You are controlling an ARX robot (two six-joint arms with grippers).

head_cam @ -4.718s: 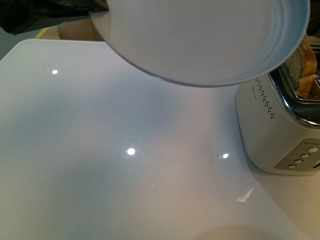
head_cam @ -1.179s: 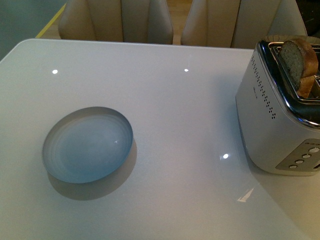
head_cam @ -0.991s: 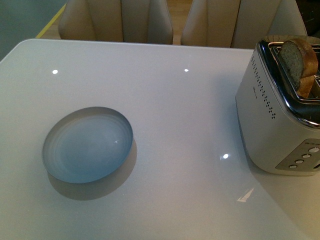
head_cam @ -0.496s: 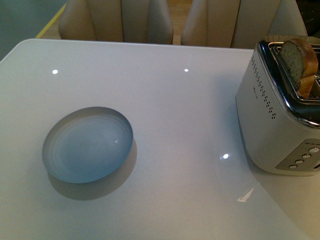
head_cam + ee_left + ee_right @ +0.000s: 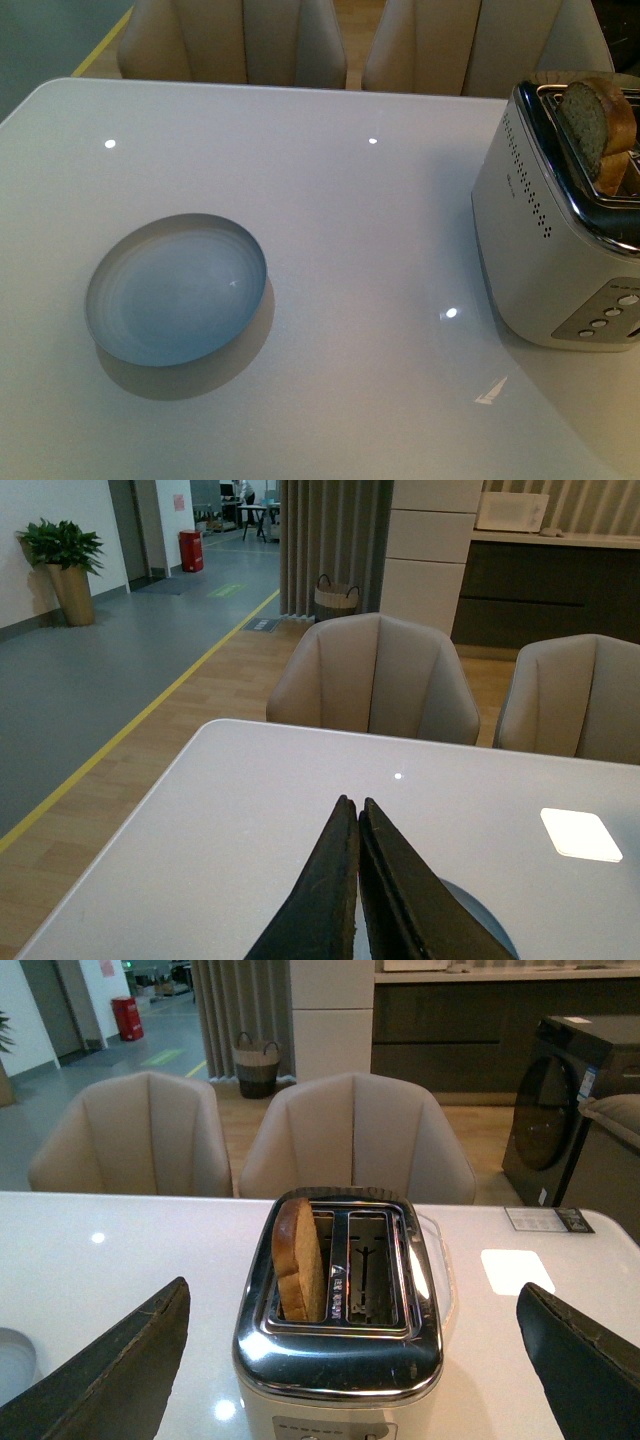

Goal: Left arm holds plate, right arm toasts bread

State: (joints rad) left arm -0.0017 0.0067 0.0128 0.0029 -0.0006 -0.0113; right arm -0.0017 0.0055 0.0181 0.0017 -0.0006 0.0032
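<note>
The pale grey-blue plate [image 5: 176, 289] lies empty on the white table [image 5: 350, 220] at the left; its edge shows behind the fingers in the left wrist view [image 5: 480, 920] and at the border of the right wrist view [image 5: 12, 1358]. The bread slice [image 5: 597, 128] stands in one slot of the white and chrome toaster [image 5: 560, 250], sticking up out of it; the right wrist view shows the bread [image 5: 298, 1258] in the toaster [image 5: 340, 1360]. My left gripper [image 5: 352, 805] is shut and empty, above and short of the plate. My right gripper [image 5: 350, 1360] is open wide, its jaws on either side of the toaster. Neither arm shows in the front view.
Two beige chairs [image 5: 240, 40] stand at the table's far edge. The toaster's second slot [image 5: 368, 1265] is empty and its buttons [image 5: 610, 310] face me. A dark appliance [image 5: 560, 1110] and cabinets stand beyond the table.
About five seconds ago the plate was held up close to the front camera; since about a second ago it lies on the table. Nothing has moved in the last second.
</note>
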